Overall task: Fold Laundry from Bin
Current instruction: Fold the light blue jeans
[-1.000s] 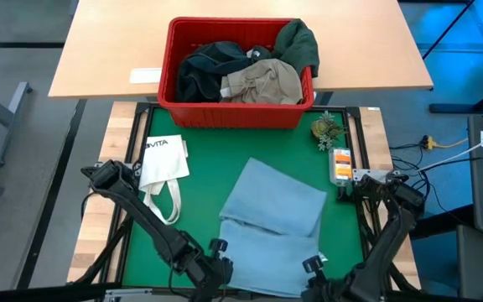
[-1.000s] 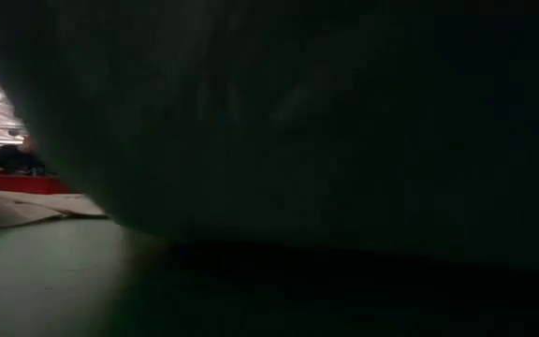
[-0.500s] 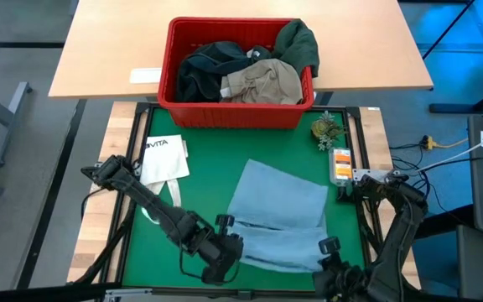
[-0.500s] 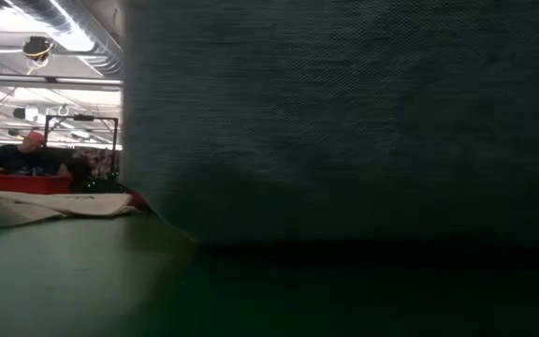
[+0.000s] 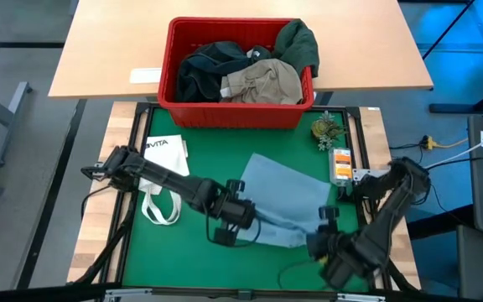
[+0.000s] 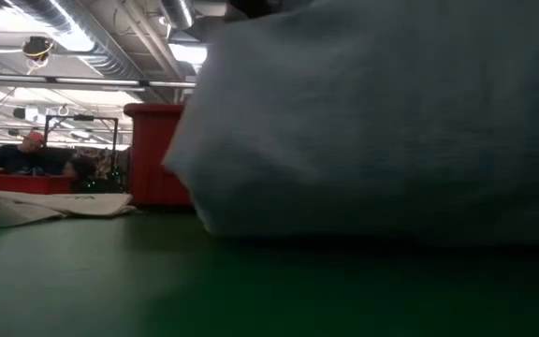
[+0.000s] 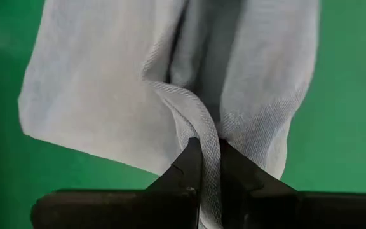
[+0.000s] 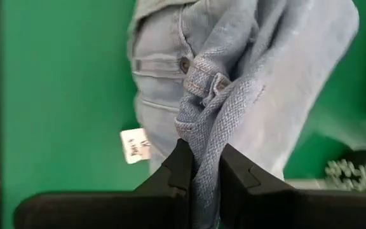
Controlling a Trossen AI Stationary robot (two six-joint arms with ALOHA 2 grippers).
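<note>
Left gripper (image 5: 235, 220): jaws pinching a fold of the jeans (image 5: 290, 205), near the mat's middle.
Right gripper (image 5: 324, 237): jaws pinching the jeans' waistband edge, toward the bench's right front.
Jeans: bunched between both grippers on the green mat (image 5: 199, 172).
Bin (image 5: 235, 113): at the bench's far edge, holding dark and khaki laundry (image 5: 250, 74).
Tote bag (image 5: 163, 166): left side of the mat.

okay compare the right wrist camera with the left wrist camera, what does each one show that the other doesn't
Only the right wrist view shows the jeans' waistband button, belt loop and a white tag, with the right claw shut on bunched denim. Only the left wrist view shows a plain hemmed edge pinched in the left claw. Both show light blue denim hanging over the green mat.
</note>
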